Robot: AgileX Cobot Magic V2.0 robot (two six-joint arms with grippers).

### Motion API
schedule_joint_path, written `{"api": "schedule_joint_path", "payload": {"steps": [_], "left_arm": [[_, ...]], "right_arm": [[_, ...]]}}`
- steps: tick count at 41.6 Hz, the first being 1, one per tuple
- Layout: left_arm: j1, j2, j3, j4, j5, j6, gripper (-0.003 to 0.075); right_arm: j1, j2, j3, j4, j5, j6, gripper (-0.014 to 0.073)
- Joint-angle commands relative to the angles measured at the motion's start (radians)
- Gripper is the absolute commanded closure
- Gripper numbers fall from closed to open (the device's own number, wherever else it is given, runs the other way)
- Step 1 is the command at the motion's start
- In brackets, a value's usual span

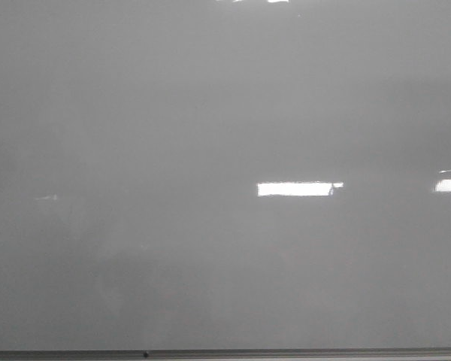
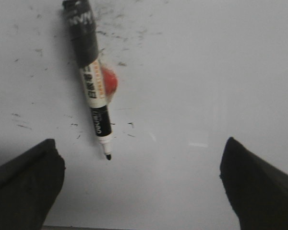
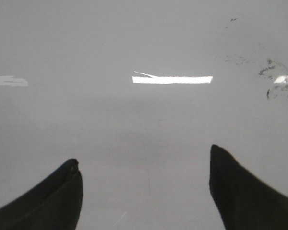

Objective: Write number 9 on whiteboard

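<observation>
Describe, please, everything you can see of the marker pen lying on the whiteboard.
The marker pen shows only in the left wrist view. It lies flat on the whiteboard, uncapped, its dark tip bare. The barrel looks plastic: black end, white printed middle, black section by the tip. Something red-orange shows beside it. Nothing grips it; the open left gripper sits short of its tip.

Place: a lab-like or office-like robot workspace; which one cannot be told.
Surface: a glossy pale whiteboard point(image 1: 210, 113) fills every view, with a thin grey frame edge along its near side.
Lighting: bright rectangular reflections point(image 1: 295, 189) suggest indoor ceiling lights.
Tools: an uncapped black marker point(image 2: 91, 86) lies on the board among old ink smudges point(image 3: 277, 81).
</observation>
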Motion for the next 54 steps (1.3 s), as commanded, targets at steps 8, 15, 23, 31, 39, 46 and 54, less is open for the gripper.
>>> {"api": "schedule_joint_path", "payload": {"steps": [8,15,23,31,39,46,54], "left_arm": [[0.024,0.243,-0.037,-0.010,-0.257,-0.012,0.0092],[0.024,0.351,-0.037,-0.010,-0.360,-0.012,0.0095],[0.024,0.401,-0.037,-0.010,-0.416,-0.012,0.0208],[0.024,0.403,-0.037,-0.008,-0.450,-0.012,0.0407],[0.024,0.403,-0.037,-0.008,-0.441,-0.012,0.0633],[0.024,0.398,-0.037,-0.007,-0.425,-0.012,0.0738],[0.004,0.228,-0.059,-0.007,-0.190,-0.012,0.0739]], "right_arm": [[-0.003,0.015,-0.036,-0.008,-0.088,-0.002,0.0024],[-0.003,0.015,-0.036,-0.008,-0.088,-0.002,0.0024],[-0.003,0.015,-0.036,-0.008,-0.088,-0.002,0.0024],[-0.003,0.015,-0.036,-0.008,-0.088,-0.002,0.0024],[-0.003,0.015,-0.036,-0.008,-0.088,-0.002,0.0024],[-0.003,0.015,-0.036,-0.008,-0.088,-0.002,0.0024],[-0.003,0.015,-0.036,-0.008,-0.083,-0.002,0.0025]]}}
